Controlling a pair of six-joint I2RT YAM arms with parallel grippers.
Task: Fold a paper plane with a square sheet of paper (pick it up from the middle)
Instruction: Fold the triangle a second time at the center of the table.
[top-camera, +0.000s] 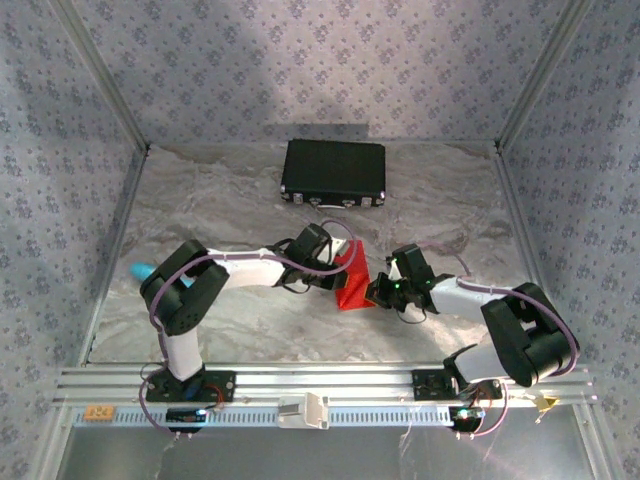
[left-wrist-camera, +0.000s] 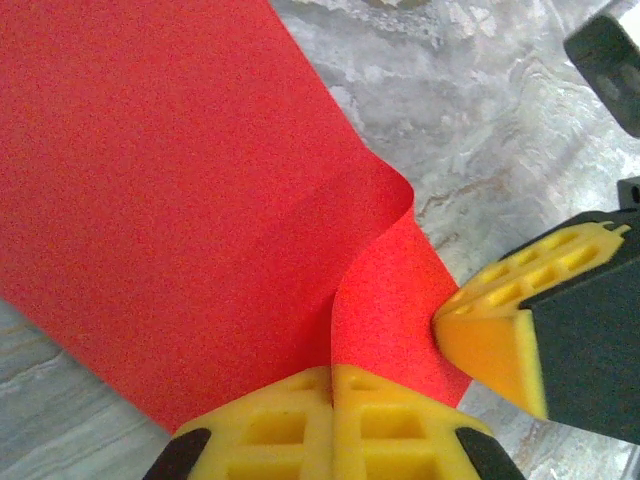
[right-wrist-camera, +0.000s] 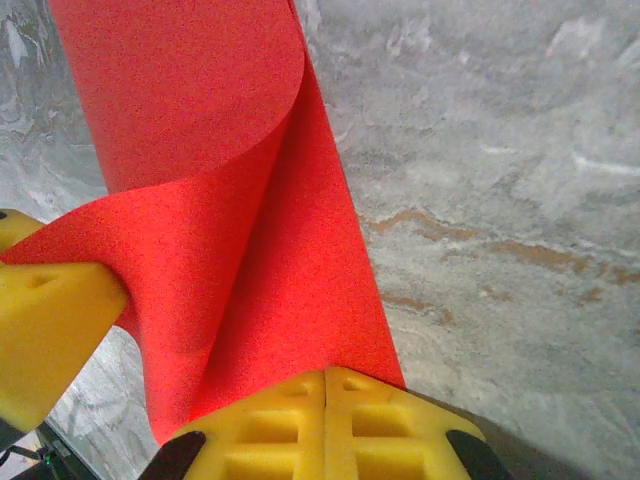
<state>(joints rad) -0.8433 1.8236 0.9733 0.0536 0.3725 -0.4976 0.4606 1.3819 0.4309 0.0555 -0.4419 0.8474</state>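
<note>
pinching square sheet of paper (left-wrist-camera: 180, 200) with left gripper (left-wrist-camera: 333, 390), pressed together on one edge; same with right gripper (right-wrist-camera: 327, 392) on facing edge. held near table (top-camera: 230, 200) centre between arms, curled over itself, probably to meet halves for first crease.

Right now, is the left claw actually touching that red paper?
Touching. The left wrist view shows the left gripper shut on the red paper, with no gap.

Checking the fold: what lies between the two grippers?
The square sheet of paper, gripped by the left gripper and right gripper; seen in the top view.
</note>
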